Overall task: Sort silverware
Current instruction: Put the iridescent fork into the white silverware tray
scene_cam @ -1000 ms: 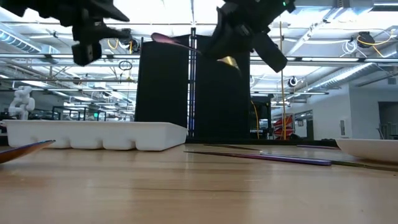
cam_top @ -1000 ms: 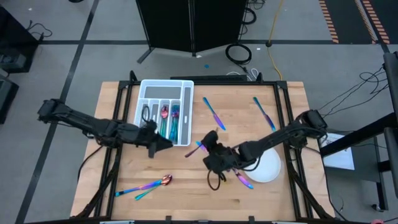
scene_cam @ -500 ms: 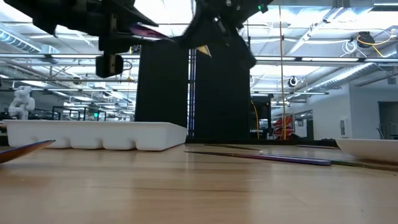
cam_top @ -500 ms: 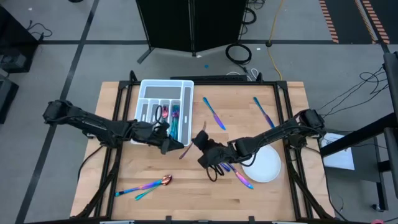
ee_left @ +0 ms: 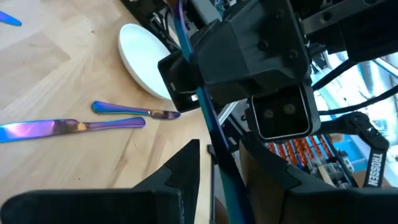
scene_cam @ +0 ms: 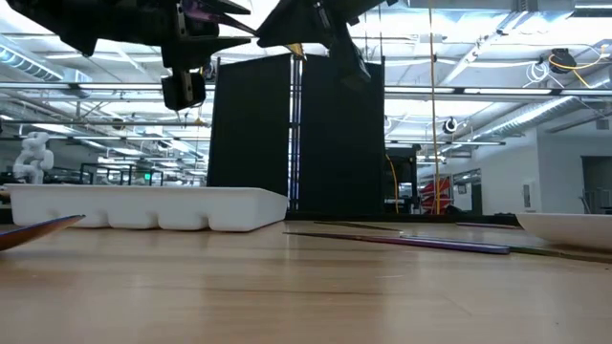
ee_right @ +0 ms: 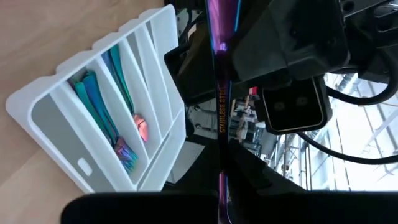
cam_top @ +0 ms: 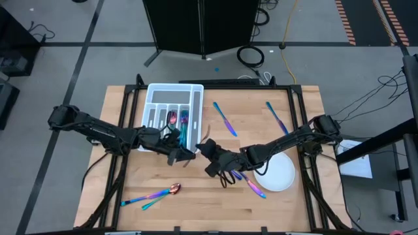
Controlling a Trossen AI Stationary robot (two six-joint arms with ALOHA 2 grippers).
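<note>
Meeting in the air just beside the white tray's point(cam_top: 151, 92) near corner, the two grippers look set for a handover. The right gripper point(cam_top: 206, 147) is pinched on one piece of silverware point(ee_right: 219, 81), its handle reaching between the spread fingers point(ee_left: 176, 176) of the left gripper point(cam_top: 187, 155), probably so the left arm can carry it to a compartment.

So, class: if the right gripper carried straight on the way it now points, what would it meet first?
Probably the left gripper, which faces the right gripper just ahead, at the white tray's near corner; their relative heights are unclear.
</note>
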